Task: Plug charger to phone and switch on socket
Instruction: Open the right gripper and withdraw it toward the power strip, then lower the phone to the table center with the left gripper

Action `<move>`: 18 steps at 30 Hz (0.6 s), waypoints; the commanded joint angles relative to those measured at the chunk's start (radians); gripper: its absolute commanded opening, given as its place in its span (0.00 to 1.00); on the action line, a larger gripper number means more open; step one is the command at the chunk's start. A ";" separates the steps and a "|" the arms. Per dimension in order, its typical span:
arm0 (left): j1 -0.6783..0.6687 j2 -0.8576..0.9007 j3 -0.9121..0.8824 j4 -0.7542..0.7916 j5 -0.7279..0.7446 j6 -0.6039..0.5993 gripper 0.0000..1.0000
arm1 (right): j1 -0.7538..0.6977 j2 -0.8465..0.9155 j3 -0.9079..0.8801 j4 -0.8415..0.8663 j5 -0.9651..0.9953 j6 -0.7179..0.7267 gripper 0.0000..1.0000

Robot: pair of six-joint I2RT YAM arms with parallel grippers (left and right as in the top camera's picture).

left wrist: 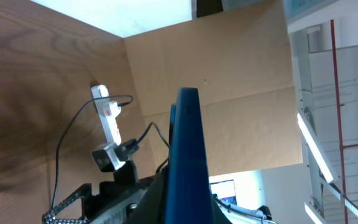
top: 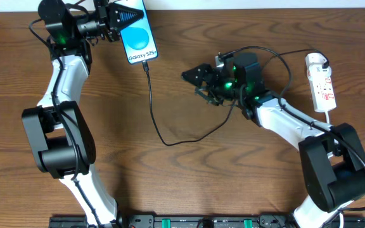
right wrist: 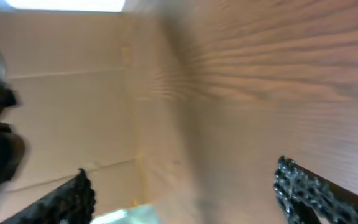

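Observation:
The phone (top: 139,37) with its bright blue screen is held up over the far edge of the table, and my left gripper (top: 120,19) is shut on its top end. In the left wrist view the phone (left wrist: 188,149) shows edge-on between the fingers. The charger's thin black cable (top: 152,101) is plugged into the phone's near end, loops across the table and runs to the white adapter (top: 315,61) on the socket (top: 324,88) at the right. My right gripper (top: 194,76) is open and empty above the table's middle, right of the cable. Its fingers stand wide apart in the blurred right wrist view (right wrist: 185,199).
The socket also shows far off in the left wrist view (left wrist: 109,115). Cardboard walls stand left and right of the table. The charger's thin black cable arcs between the right wrist and the socket.

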 commanded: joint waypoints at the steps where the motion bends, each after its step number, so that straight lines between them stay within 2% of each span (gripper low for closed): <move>1: -0.005 -0.027 0.006 0.006 0.005 0.017 0.08 | -0.014 -0.002 0.003 -0.117 0.084 -0.161 0.88; 5: -0.005 -0.027 0.006 0.006 0.005 0.017 0.07 | -0.046 -0.005 0.003 -0.349 0.225 -0.200 0.88; 13: -0.039 -0.027 -0.040 0.006 0.005 0.068 0.07 | -0.141 -0.156 0.003 -0.603 0.369 -0.255 0.85; 15: -0.062 -0.027 -0.071 0.006 0.005 0.097 0.08 | -0.148 -0.227 0.003 -0.672 0.466 -0.254 0.86; 18: -0.105 -0.027 -0.130 0.006 0.005 0.153 0.08 | -0.149 -0.333 0.003 -0.751 0.603 -0.254 0.95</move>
